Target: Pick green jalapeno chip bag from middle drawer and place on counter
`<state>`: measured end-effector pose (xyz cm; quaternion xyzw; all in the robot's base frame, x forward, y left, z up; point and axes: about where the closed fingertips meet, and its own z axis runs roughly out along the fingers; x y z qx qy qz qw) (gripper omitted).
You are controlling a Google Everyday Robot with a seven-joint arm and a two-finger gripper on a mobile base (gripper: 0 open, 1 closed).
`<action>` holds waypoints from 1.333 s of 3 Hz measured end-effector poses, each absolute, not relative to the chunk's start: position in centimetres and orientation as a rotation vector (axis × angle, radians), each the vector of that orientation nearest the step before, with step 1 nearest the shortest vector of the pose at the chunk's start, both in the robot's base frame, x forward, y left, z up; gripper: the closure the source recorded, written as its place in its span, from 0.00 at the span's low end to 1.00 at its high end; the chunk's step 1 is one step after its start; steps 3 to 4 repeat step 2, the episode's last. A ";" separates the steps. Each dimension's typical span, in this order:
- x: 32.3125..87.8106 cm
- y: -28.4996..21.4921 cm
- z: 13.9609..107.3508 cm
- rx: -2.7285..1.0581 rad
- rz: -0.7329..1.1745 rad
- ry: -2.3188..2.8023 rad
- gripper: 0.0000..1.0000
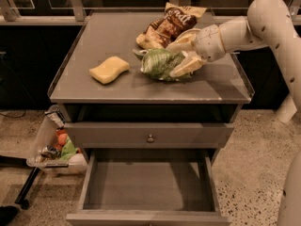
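The green jalapeno chip bag [156,63] lies on the grey counter [108,36], right of centre. My gripper [171,60] reaches in from the right and is open. Its upper finger [182,40] stands clear above the bag and its lower finger [187,67] lies along the bag's front right edge. The middle drawer [148,185] is pulled out below, and its grey floor is bare.
A larger brown-and-yellow chip bag [169,25] lies just behind the green bag. A yellow sponge [109,69] sits on the counter's left half. A closed drawer front with a round knob [150,138] is above the open drawer. A clear bin of items [56,147] stands on the floor at left.
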<state>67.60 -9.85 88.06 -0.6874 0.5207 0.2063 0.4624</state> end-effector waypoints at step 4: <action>67.6 -9.8 88.1 -1.690 0.507 1.280 0.00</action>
